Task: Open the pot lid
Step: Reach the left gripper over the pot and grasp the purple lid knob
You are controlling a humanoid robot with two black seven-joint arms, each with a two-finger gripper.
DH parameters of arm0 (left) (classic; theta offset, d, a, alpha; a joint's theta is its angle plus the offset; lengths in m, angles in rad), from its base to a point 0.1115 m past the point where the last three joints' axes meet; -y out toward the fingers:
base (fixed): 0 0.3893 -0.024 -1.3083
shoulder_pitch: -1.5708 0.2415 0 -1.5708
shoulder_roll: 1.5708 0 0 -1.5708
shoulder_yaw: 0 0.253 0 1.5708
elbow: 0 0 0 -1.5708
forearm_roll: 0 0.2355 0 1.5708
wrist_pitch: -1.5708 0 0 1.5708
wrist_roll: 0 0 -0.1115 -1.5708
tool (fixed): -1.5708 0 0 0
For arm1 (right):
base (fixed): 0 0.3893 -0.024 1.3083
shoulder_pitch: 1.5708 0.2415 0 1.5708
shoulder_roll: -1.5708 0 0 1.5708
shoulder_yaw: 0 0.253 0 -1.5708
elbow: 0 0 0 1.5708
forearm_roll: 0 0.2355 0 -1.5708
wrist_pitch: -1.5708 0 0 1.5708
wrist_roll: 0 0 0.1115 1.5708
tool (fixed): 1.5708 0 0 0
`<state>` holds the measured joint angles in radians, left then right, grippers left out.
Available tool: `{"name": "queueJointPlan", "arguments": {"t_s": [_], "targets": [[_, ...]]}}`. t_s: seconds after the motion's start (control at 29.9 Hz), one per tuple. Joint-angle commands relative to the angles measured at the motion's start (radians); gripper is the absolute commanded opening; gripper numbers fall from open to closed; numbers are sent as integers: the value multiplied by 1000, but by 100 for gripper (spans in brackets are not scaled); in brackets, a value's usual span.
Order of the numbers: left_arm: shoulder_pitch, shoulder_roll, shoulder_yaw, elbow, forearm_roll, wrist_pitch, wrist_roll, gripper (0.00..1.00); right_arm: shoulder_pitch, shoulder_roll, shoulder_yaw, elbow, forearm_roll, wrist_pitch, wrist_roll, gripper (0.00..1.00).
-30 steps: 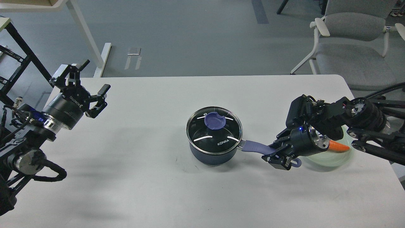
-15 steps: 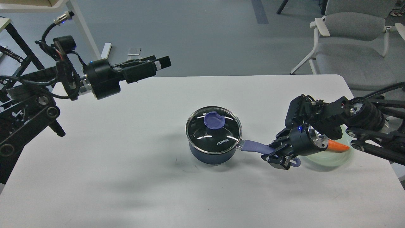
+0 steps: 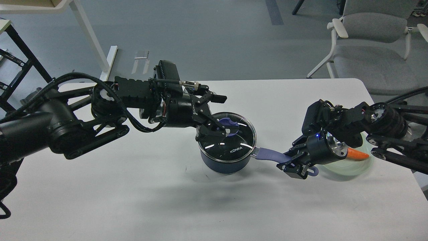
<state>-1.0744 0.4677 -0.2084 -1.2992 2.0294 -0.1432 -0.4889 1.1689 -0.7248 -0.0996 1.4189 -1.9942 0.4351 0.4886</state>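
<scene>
A dark blue pot [image 3: 223,164] stands mid-table with a glass lid [image 3: 236,143] on it. The lid has a purple knob [image 3: 233,126]. My left gripper [image 3: 222,115] is open just over the lid's left side. Its lower finger covers part of the knob and its upper finger reaches past the lid's far rim. The knob is not between the fingers. My right gripper [image 3: 290,163] is shut on the end of the pot's purple handle [image 3: 268,155], to the right of the pot.
A pale green bowl [image 3: 351,168] with an orange carrot [image 3: 357,154] sits right behind my right gripper. A grey chair [image 3: 371,50] stands beyond the table's far right corner. A white table leg [image 3: 90,36] stands at far left.
My left arm has swung from the table's far left corner across to the pot, and its gripper now hovers open over the lid. The right gripper and the pot have not moved.
</scene>
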Motion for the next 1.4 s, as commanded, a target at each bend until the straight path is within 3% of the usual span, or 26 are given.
{"name": "queueJointPlan", "arguments": {"t_s": [0.0, 0.27, 1.0, 1.17, 1.37], "targets": [[-1, -60, 21, 67, 43, 16, 0, 99, 0, -1, 0, 0, 0, -1, 0, 28], [11, -138, 70, 202, 100, 99, 0, 99, 0, -1, 0, 0, 0, -1, 0, 28], [90, -143, 83, 282, 100, 123, 0, 97, 1, -2, 1, 2, 0, -1, 0, 28], [97, -144, 84, 288, 100, 152, 0, 90, 0, -2, 1, 2, 0, -1, 0, 28], [97, -146, 84, 296, 100, 160, 0, 71, 0, 1, 3, 0, 2, -1, 0, 28]]}}
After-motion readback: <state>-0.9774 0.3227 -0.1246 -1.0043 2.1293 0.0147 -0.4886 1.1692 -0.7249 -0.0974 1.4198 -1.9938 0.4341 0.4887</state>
